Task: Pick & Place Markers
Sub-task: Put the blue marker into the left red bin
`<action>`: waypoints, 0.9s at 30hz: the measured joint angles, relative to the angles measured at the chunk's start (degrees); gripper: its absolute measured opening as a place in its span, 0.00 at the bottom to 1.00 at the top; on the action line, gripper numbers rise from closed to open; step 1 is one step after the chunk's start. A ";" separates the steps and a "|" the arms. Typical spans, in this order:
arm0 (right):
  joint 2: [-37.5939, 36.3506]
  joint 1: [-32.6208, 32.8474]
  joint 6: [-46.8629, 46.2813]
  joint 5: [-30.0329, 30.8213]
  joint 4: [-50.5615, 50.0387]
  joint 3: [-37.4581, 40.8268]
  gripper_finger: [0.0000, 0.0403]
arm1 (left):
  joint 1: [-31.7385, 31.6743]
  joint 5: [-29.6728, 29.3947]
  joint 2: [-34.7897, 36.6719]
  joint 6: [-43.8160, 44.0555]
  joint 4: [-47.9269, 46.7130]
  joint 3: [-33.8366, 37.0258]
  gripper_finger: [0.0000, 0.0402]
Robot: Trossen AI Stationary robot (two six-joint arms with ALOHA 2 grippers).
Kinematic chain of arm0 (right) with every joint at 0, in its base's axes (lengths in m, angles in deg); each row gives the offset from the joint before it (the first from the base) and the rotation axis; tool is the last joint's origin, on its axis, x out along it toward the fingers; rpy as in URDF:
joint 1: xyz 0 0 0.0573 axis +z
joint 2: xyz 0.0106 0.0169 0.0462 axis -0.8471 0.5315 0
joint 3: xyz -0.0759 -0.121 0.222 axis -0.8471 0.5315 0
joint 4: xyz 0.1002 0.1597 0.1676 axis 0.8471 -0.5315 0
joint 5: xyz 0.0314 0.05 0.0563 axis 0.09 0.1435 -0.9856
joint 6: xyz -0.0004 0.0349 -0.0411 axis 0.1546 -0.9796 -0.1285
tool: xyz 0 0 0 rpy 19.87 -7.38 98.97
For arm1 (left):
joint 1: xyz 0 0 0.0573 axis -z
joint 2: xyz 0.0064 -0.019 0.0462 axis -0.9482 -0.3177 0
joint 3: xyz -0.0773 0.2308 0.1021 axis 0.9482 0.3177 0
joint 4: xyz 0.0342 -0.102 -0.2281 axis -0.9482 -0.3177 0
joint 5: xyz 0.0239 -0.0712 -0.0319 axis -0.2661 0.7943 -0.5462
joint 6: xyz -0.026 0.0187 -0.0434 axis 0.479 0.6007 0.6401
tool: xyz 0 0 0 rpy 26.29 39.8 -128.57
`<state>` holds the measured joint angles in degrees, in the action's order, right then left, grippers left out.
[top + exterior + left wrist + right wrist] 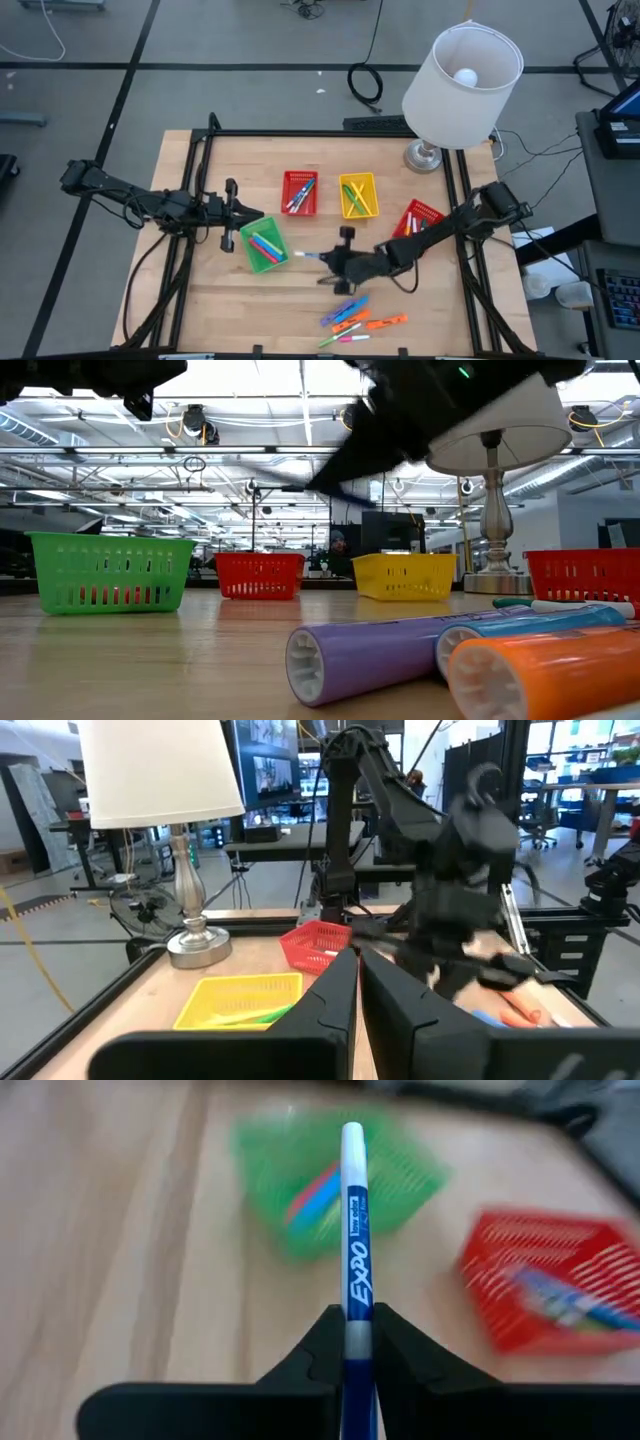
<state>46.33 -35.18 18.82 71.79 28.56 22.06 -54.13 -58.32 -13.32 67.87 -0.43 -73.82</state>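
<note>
My right gripper (330, 262) hovers above the middle of the table, shut on a white marker with a blue label (357, 1230). The marker's free end points toward the green basket (262, 245), which holds pink, blue and pale green markers. My left gripper (255, 215) waits, shut, just beyond that basket's far left corner. Several loose markers (355, 318) in purple, blue, orange, green and pink lie flat near the table's near edge. In the low view they fill the foreground (390, 650). My right gripper pinches the marker between its two fingers (325, 1330), at the grey band (357, 1342) near its blue end. The fingers lie along the marker, and its white barrel (352, 1160) juts out past the fingertips. The marker is lifted clear of the table, roughly level.
A red basket (299, 192) and a yellow basket (358, 195) with markers sit toward the far side, and a second red basket (420, 215) lies partly under the right arm. A table lamp (460, 70) stands at the far right corner. Bare wood lies at the near left.
</note>
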 joint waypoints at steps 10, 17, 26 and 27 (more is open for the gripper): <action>-2.89 -14.19 -13.75 -8.87 13.53 -0.19 0.05 | 0.04 0.00 0.00 0.24 0.08 0.00 0.06; 4.45 -22.78 -25.62 -15.28 26.62 -0.05 0.05 | 0.04 0.00 0.00 0.26 0.05 0.00 0.06; 10.91 -26.53 -31.16 -14.88 30.11 -0.13 0.05 | 0.04 0.02 0.00 0.24 0.06 0.00 0.06; 11.25 -26.57 -31.21 -14.90 30.28 -0.24 0.05 | 0.04 0.02 0.00 0.09 0.04 0.00 0.06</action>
<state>57.58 -61.75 -12.39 56.89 58.85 21.83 -54.09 -58.30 -13.32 67.96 -0.38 -73.82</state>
